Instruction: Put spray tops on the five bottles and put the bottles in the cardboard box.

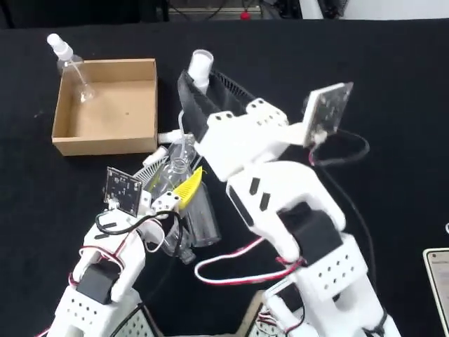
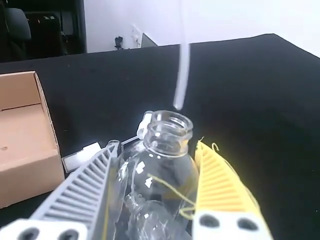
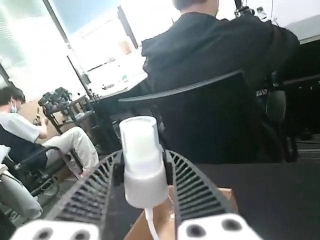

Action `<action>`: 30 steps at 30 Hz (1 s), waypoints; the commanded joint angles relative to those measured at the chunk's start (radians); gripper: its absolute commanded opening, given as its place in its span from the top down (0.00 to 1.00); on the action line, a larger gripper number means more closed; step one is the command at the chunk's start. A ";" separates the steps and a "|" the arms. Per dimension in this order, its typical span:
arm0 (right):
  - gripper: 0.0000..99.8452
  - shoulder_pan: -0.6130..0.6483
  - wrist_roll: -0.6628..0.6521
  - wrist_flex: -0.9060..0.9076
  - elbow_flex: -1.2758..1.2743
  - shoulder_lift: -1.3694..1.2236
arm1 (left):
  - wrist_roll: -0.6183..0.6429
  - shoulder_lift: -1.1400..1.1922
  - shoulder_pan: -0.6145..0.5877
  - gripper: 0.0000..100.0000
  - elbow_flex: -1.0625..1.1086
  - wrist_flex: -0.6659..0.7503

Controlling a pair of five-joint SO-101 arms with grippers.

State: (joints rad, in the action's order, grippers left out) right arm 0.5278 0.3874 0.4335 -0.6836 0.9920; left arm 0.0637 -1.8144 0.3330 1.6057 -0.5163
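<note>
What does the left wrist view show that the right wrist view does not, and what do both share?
The left wrist view offers the uncapped clear bottle clamped in the left claw. The right wrist view offers instead the white spray top gripped by the right claw, with people seated in the room behind. Both share the cardboard box, the dip tube and the black table.

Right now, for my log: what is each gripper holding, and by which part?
Left gripper: the open bottle, by its shoulder below the neck. Right gripper: a spray top, by its white head, tube hanging down.
</note>
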 commanded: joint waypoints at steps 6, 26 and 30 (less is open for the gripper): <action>0.98 -0.023 -0.023 -0.028 -0.131 0.143 | 0.003 -0.011 -0.005 0.92 -0.012 0.021; 0.98 0.097 -0.087 -0.029 -0.360 0.283 | 0.000 -0.011 -0.001 0.92 -0.012 0.020; 0.98 0.097 -0.117 -0.029 -0.409 0.311 | 0.000 -0.011 -0.004 0.92 -0.012 0.018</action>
State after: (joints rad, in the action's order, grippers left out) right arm 0.6091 0.2938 0.4319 -1.0871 1.2697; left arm 0.0637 -1.8144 0.3360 1.6057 -0.5163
